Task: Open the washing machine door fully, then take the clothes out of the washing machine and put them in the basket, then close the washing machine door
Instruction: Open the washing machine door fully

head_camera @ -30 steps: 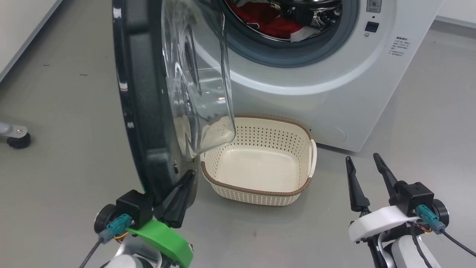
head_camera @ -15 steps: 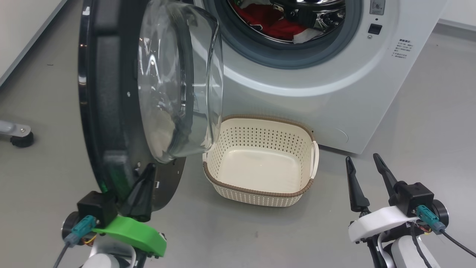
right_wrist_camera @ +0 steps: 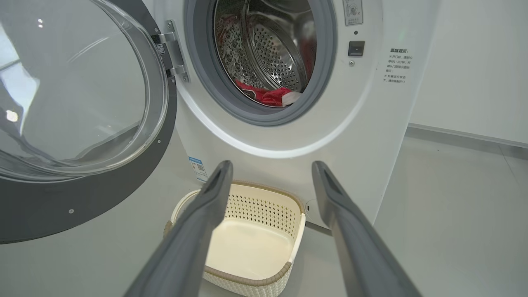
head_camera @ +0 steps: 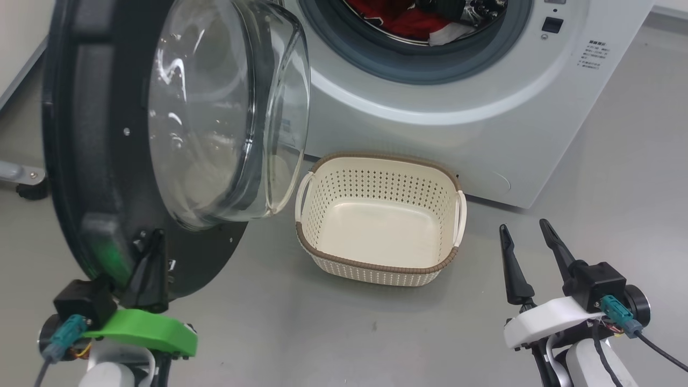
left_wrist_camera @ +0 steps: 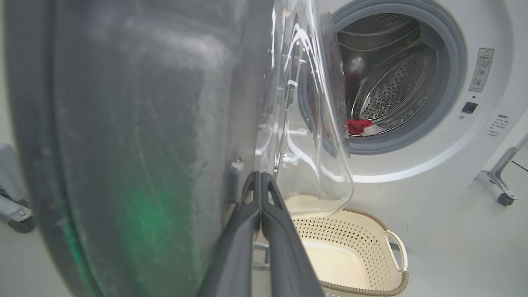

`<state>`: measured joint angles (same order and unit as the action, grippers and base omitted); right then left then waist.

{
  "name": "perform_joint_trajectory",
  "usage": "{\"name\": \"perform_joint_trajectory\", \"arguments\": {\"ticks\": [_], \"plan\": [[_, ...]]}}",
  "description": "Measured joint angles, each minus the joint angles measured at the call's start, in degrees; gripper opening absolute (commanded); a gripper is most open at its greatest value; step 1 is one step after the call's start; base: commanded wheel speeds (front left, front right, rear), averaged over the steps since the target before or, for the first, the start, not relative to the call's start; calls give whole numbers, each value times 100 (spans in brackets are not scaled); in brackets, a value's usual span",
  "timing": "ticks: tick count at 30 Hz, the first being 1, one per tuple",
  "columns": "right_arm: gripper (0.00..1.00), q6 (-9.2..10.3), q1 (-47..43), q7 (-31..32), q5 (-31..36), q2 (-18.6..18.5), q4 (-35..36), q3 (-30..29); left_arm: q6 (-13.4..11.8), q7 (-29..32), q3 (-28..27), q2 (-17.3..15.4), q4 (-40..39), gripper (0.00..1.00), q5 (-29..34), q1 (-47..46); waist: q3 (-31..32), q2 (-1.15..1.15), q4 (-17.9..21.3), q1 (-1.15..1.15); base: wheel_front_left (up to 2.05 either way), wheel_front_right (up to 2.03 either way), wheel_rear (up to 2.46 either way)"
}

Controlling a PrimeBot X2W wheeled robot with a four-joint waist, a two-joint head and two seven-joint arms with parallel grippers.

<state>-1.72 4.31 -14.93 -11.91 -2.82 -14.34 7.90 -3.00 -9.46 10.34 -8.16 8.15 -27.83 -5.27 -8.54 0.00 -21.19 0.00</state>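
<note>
The washing machine door point(head_camera: 91, 177), black-framed with a clear glass bowl, stands swung far out to the left of the white washing machine point(head_camera: 430, 134). My left gripper point(head_camera: 156, 236) is shut with nothing between its fingers, and its tips rest against the lower inner face of the door point(left_wrist_camera: 144, 144); the wrist view shows the left gripper point(left_wrist_camera: 260, 177) pressed tight together. Red clothes point(head_camera: 408, 24) with white trim lie in the drum, also seen as clothes point(right_wrist_camera: 264, 95). The cream basket point(head_camera: 376, 267) sits empty on the floor below the opening. My right gripper point(head_camera: 523, 227) hovers open, right of the basket.
The grey floor spreads around the machine. A caster foot of a metal stand point(head_camera: 24, 188) sits behind the door at the left. Another wheeled leg point(left_wrist_camera: 505, 198) stands to the machine's right. A pale wall point(right_wrist_camera: 474, 62) runs beside the machine.
The door has swung wider to the left, with my shut left gripper moving left along with it. The head camera has shifted a little. The right gripper has stayed still.
</note>
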Motion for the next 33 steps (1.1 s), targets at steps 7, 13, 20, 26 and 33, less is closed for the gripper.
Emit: {"name": "perform_joint_trajectory", "arguments": {"ticks": [7, 13, 20, 26, 33], "plan": [[100, -18, 91, 0, 105, -1, 31, 1, -31, -190, -290, -2, 162, 0, -159, -132, -166, 0, 17, 0, 0, 0, 0], [100, -18, 227, 0, 159, -51, 66, -12, -76, -322, -592, 2, 313, 0, -265, -352, -357, 0, 32, 0, 0, 0, 0], [100, -23, 391, 0, 203, -77, 85, -22, -132, -407, -1057, -8, 571, 0, -400, -620, -617, 0, 39, 0, 0, 0, 0], [100, -22, 521, 0, 258, -102, 96, -55, -176, -432, -1405, -36, 790, 0, -550, -861, -811, 0, 45, 0, 0, 0, 0], [100, -22, 630, 0, 352, -142, 87, -86, -182, -480, -1745, -103, 1072, 0, -599, -1154, -959, 0, 42, 0, 0, 0, 0]]}}
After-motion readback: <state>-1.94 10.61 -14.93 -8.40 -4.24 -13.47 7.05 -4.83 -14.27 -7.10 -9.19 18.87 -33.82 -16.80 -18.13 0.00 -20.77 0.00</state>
